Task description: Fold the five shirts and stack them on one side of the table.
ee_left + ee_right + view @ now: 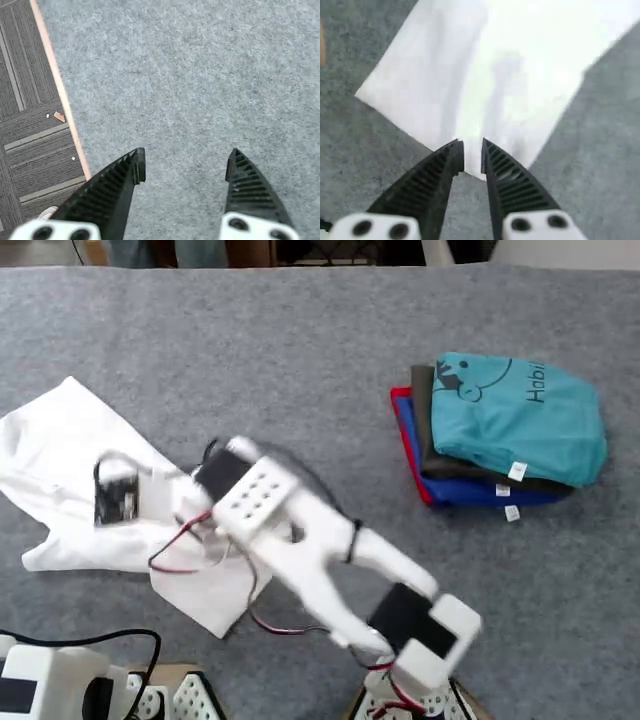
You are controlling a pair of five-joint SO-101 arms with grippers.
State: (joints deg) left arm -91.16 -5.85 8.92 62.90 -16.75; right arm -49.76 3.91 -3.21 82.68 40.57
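A white shirt (80, 490) lies spread and rumpled at the table's left. My right arm (300, 540) stretches from the front edge across to its near side. In the right wrist view the right gripper (471, 147) stands at the edge of the white shirt (520, 75), its fingers drawn almost together with the cloth's edge between them. A stack of folded shirts (500, 430) sits at the right, with teal on top, then dark grey, blue and red. My left gripper (187, 157) hangs open over bare grey tabletop near the table's edge.
The grey felt table (300, 340) lies bare between the white shirt and the stack. The left arm's base (50, 680) sits at the front left corner. In the left wrist view the table's wooden edge strip (60, 90) borders dark carpet floor (25, 100).
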